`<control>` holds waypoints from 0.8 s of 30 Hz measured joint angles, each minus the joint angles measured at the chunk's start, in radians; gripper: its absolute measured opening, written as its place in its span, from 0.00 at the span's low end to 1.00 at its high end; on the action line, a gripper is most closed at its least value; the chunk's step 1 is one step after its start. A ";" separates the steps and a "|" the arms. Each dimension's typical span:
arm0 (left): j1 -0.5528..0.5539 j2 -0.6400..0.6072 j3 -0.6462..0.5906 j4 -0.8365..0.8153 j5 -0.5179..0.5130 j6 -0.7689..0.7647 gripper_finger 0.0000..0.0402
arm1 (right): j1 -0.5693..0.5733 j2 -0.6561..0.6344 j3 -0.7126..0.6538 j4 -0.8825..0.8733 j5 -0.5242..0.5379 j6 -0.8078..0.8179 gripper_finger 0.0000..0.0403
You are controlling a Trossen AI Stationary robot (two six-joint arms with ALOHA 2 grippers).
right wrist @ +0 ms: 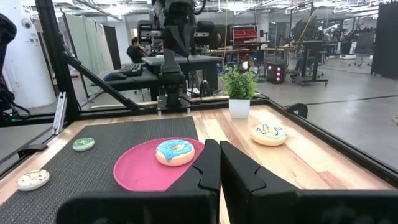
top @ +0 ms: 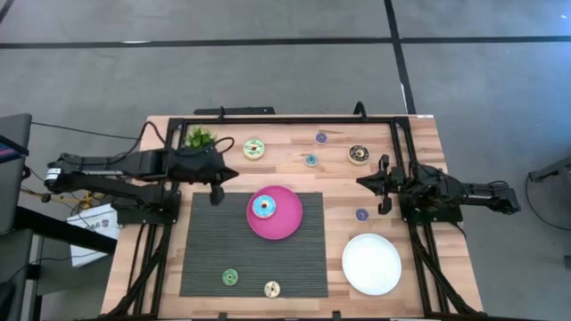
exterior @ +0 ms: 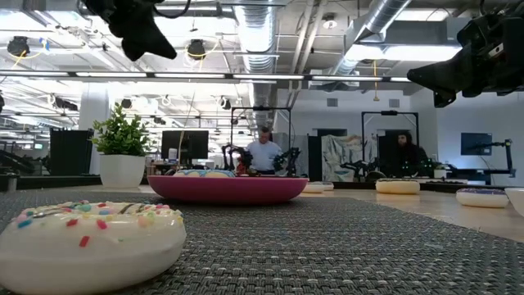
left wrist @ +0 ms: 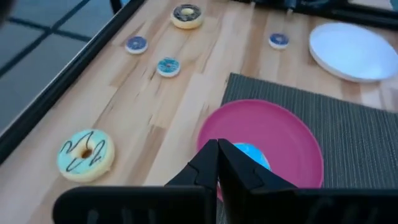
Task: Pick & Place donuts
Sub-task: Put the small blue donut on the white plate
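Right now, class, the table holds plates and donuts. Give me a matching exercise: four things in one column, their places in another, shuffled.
Things:
1. blue donut
2. white plate
3. green donut
4. potted plant

Places:
A. on the dark mat, off any plate
B. on the pink plate
C. far corner, by the left arm
D. on bare wood, near the right arm

Pairs: 1-B, 2-D, 3-A, 4-C

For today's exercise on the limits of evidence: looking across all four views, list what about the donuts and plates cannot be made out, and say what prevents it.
- Low view: the white plate is cut off by the picture's edge.
- Low view: the donut on the pink plate is mostly hidden behind its rim.
- Left wrist view: the blue donut is partly covered by the left gripper.
- High view: the two purple donuts are too small to show icing detail.
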 joint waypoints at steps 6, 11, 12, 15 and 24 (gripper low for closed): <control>-0.029 -0.024 -0.091 0.128 0.042 0.131 0.00 | 0.002 0.001 0.000 0.001 0.001 0.000 0.00; -0.032 -0.097 -0.215 0.287 0.113 0.198 0.00 | 0.002 -0.001 0.000 0.003 0.003 0.013 0.00; -0.032 -0.120 -0.243 0.312 0.121 0.202 0.00 | 0.002 0.002 0.000 0.005 0.004 0.035 0.00; -0.032 -0.196 -0.320 0.386 0.153 0.213 0.00 | 0.002 0.014 -0.001 0.040 0.045 0.094 0.00; -0.031 -0.447 -0.438 0.394 0.173 0.228 0.00 | 0.002 0.260 0.173 0.142 0.204 0.099 0.00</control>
